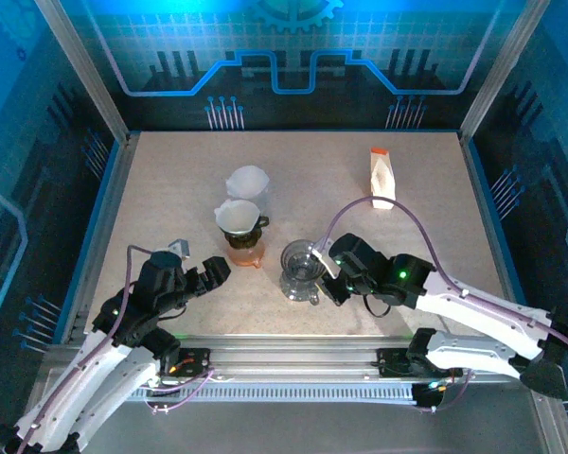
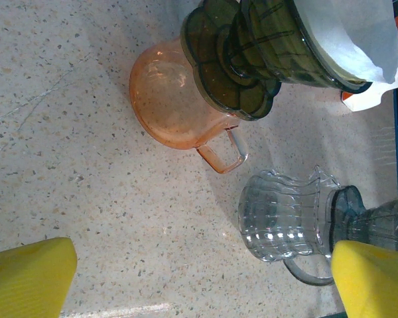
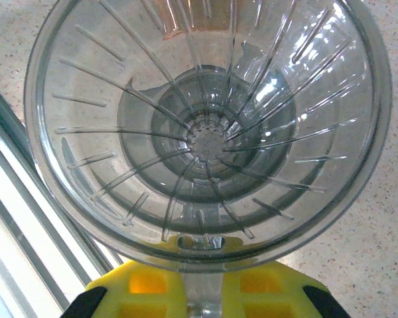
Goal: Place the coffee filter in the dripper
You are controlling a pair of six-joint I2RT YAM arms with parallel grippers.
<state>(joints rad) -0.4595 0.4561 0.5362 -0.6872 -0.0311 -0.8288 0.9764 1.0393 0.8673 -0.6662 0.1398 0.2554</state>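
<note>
In the overhead view, the right claw is sitting at the lower middle of the frame, pressed against the right side of the clear dripper. That dripper is standing on a clear jug on the speckled counter. In the right wrist view, the right claw is clenching the small tab at the rim of the clear dripper between its yellow fingers. The ribbed funnel is showing nothing inside it.

The left claw is hanging at the lower left of the overhead frame, released and spread wide, near the orange jug but apart from it. In the left wrist view, the left claw is gaping, with one yellow fingertip in each bottom corner and bare counter between them.

A dark dripper is resting on the orange jug left of centre, and a paper filter is already sitting in it. A second, loose filter is lying on the counter just above the dark dripper in the frame. In the left wrist view, the dark dripper and its paper filter are filling the upper right, the orange jug is lying below them, and the clear jug is standing at the lower right.

A white packet with an orange top is standing at the upper right of the counter, well apart from the jugs.
</note>
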